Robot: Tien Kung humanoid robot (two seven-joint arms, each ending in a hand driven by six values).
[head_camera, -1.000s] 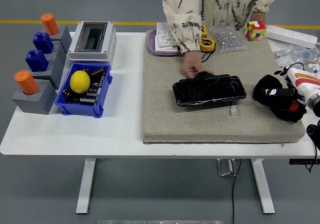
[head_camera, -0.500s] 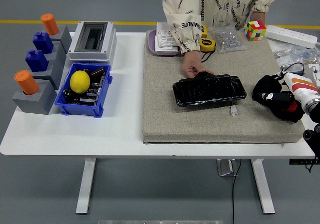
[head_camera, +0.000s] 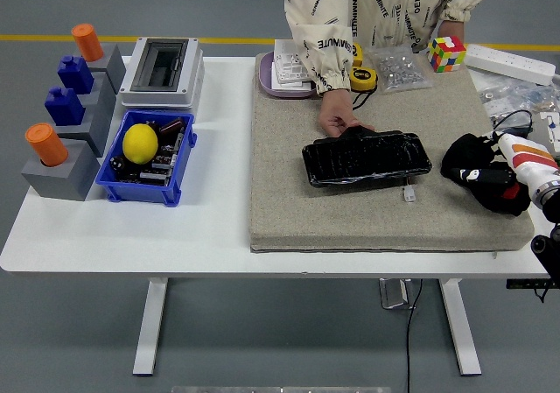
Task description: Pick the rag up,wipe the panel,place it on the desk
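The right hand point(head_camera: 492, 183) enters from the right edge of the frame with its fingers clamped on the black rag point(head_camera: 468, 155). The rag sits at the right side of the beige mat point(head_camera: 289, 200), which lies on the white desk point(head_camera: 210, 227). The black panel point(head_camera: 366, 157) lies at mat centre, apart from the rag. A person's hand point(head_camera: 335, 115) touches the panel's upper left edge. A blue bin point(head_camera: 144, 183) stands at frame left.
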